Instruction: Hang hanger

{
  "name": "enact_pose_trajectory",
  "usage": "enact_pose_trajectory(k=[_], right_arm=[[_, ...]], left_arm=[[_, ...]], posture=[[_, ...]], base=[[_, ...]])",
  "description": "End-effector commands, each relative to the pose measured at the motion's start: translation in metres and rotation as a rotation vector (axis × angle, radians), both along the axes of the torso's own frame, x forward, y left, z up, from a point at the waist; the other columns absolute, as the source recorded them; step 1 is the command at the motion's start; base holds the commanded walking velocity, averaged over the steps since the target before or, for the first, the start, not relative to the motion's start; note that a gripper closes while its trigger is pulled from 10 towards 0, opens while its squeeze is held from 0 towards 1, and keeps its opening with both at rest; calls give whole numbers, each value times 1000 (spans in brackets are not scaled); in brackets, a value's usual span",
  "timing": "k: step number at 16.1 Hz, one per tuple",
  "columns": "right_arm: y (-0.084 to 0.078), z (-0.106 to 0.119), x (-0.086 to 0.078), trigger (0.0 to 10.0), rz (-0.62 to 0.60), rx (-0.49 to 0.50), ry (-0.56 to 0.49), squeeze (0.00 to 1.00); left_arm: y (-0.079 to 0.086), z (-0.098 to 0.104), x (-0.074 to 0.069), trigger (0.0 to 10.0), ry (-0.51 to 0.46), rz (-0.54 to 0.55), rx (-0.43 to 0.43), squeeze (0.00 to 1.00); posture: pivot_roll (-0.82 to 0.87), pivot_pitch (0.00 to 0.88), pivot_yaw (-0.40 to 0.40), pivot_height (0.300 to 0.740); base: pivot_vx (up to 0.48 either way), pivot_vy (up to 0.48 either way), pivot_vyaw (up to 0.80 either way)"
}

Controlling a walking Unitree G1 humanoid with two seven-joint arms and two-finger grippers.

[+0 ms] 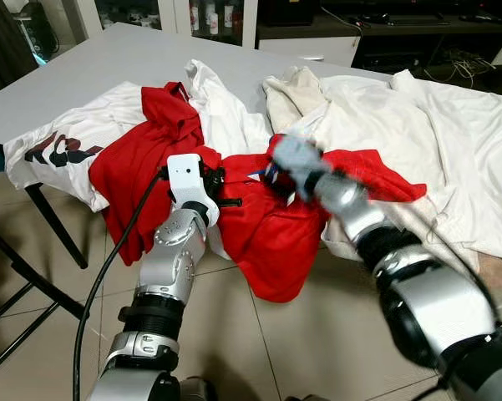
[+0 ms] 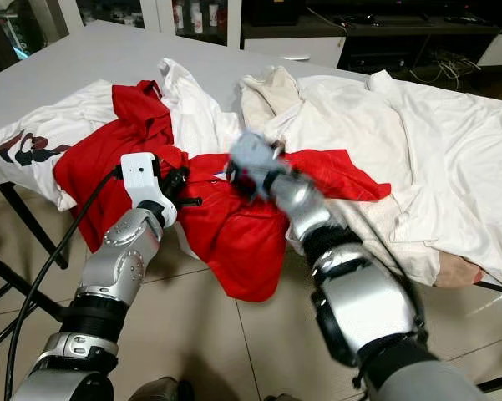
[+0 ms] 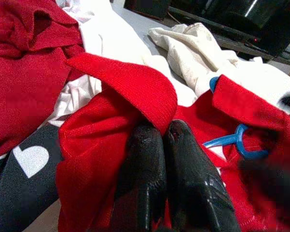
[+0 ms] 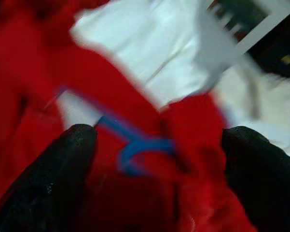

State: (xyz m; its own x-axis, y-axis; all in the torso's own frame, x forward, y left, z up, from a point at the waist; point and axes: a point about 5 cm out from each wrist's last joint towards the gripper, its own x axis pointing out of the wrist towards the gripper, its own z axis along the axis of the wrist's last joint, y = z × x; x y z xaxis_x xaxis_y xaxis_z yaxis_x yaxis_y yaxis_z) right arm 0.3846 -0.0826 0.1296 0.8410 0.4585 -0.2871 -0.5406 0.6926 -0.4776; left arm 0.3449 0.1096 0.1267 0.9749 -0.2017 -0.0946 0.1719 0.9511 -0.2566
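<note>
Your left end effector (image 3: 164, 140) sits at the near edge of the grey desk (image 1: 109, 58), its two black fingers (image 3: 142, 169) pressed together on a fold of the red sweater (image 1: 271, 234). That garment hangs off the desk edge toward the tiled floor (image 1: 309, 342). You can see the blue hanger (image 3: 234, 142) lying inside the red sweater, its loop and a short arm showing between the red folds, just beyond the pinched fold.

Your right end effector (image 4: 157, 140) is spread wide, one black finger (image 4: 53, 169) on either side of the blue hanger, with red cloth beneath. The right wrist view is blurred, so you cannot tell whether the fingers touch the hanger. In the head views the right wrist is smeared by motion above the middle of the red sweater.

Around it, a second red garment (image 1: 154, 134) lies to the robot's left over a white printed shirt (image 1: 58, 146), and a heap of white clothes (image 1: 418, 142) covers the right half of the desk
</note>
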Motion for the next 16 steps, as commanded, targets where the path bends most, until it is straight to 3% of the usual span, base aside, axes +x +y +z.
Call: enact_pose_trajectory(k=[1,4,8,14,15,16], right_arm=[[-3,-4,-1,10000,-8,-28,7,0],[8,-11,-6,10000,38,-85,9,0],[19,-20,-12,10000,146,-234,14,0],[16,-19,-12,10000,210,-326,-10,0],[10,-20,-10,2078,168,-343,-9,0],[5,-20,-8,78,126,-350,-8,0]], left_arm=[[-1,3,-2,10000,-14,1,4,0],[-1,3,-2,10000,-13,1,6,0],[-1,2,-4,10000,-11,6,2,0],[0,0,-5,10000,-6,11,0,0],[-2,1,-4,10000,-9,4,-1,0],[-4,2,-3,10000,-11,-1,-1,0]], posture=[[116,29,-41,740],[119,31,-41,740],[128,37,-49,740],[119,30,-49,740],[112,27,-43,740],[112,27,-43,740]], base=[[0,0,0],[0,0,0],[0,0,0],[0,0,0],[0,0,0],[0,0,0]])
